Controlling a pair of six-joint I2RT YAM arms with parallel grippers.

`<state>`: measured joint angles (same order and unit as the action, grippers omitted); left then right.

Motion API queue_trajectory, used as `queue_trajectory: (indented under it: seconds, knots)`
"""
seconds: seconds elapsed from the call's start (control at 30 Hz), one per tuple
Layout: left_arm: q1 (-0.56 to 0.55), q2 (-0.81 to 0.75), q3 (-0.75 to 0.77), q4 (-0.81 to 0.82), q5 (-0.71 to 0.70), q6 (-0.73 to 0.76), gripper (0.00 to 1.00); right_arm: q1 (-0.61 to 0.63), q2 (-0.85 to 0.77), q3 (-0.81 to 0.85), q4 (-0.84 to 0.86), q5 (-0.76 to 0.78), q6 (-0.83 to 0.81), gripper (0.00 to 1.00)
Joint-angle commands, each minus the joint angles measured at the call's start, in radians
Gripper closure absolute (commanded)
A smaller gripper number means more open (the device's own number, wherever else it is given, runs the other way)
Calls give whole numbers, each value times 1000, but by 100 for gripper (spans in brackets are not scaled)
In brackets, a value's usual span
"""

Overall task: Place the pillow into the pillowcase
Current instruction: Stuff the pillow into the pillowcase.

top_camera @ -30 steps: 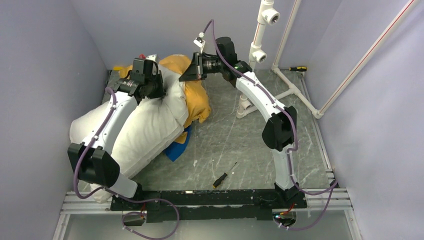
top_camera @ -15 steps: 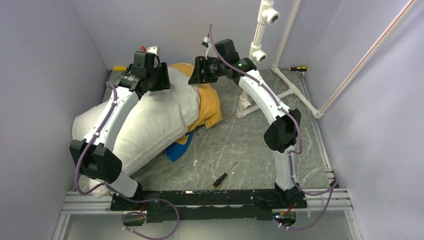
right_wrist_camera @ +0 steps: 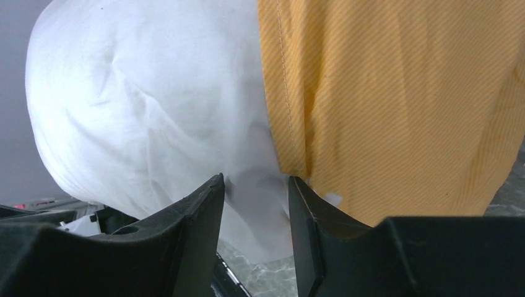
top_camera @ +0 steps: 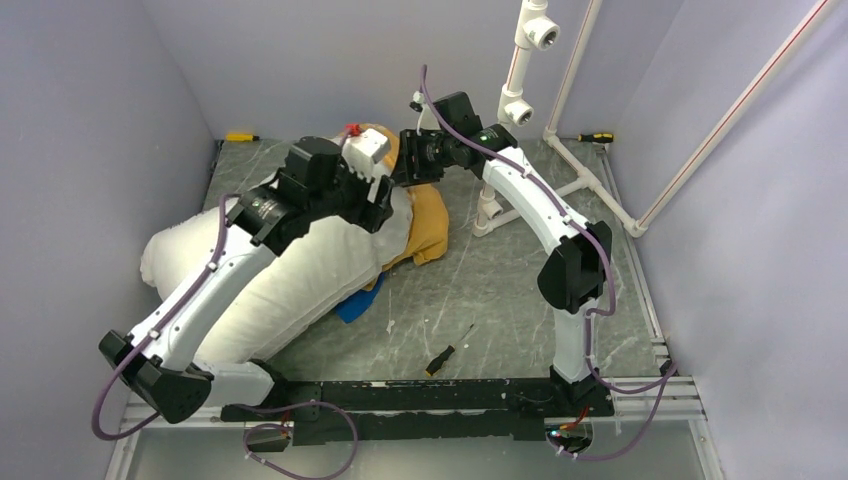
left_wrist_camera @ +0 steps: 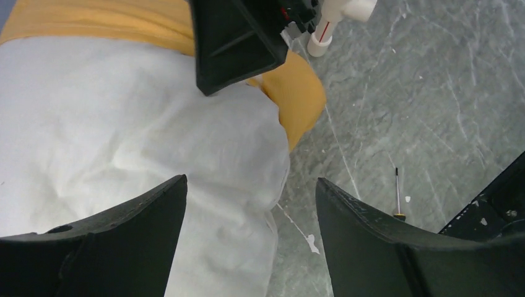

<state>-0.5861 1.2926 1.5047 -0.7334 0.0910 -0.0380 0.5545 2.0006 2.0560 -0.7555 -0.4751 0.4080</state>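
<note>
Top view: pillow (top_camera: 290, 280) lies left of centre. Only its upper-right end is inside the pillowcase (top_camera: 428, 215), orange side up. Step looks like a regrasp mid-stuffing. Both arms meet at the case mouth. Grey marbled table (top_camera: 500, 290), lilac walls (top_camera: 100, 100), white pipes (top_camera: 520, 90) upper right.

Left wrist: left gripper (left_wrist_camera: 251, 185) jaws wide apart, empty, over the pillow edge.

Right wrist: right gripper (right_wrist_camera: 255, 182) has a narrow gap at the orange hem, nothing visibly clamped. Next move probably calls for pinching the hem and drawing it toward lower left.
</note>
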Motion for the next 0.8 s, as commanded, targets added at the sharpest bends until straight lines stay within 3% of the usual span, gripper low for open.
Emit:
queue_trajectory:
  seconds: [0.0, 0.13, 0.2, 0.37, 0.4, 0.57, 0.77]
  knots:
    - [-38, 53, -63, 83, -48, 129, 20, 1, -46, -1, 18, -13, 31, 52]
    - [-50, 117, -140, 114, -303, 149, 22, -4, -49, 33, -6, 7, 46, 44]
    - [-48, 156, -167, 140, -378, 172, 32, -4, -53, 61, -42, 34, 43, 35]
    - [50, 257, -92, 78, -426, 99, 95, 0, -96, 41, -121, 67, 30, 26]
    - [76, 259, -78, 70, -408, 73, 100, 5, -111, -3, -119, 64, 29, 26]
    - [153, 242, -56, 75, -339, 44, 100, 52, -181, -154, -66, 80, 48, 33]
    - [167, 252, -23, 44, -282, 18, 100, 120, -132, -112, -2, 66, 79, 49]
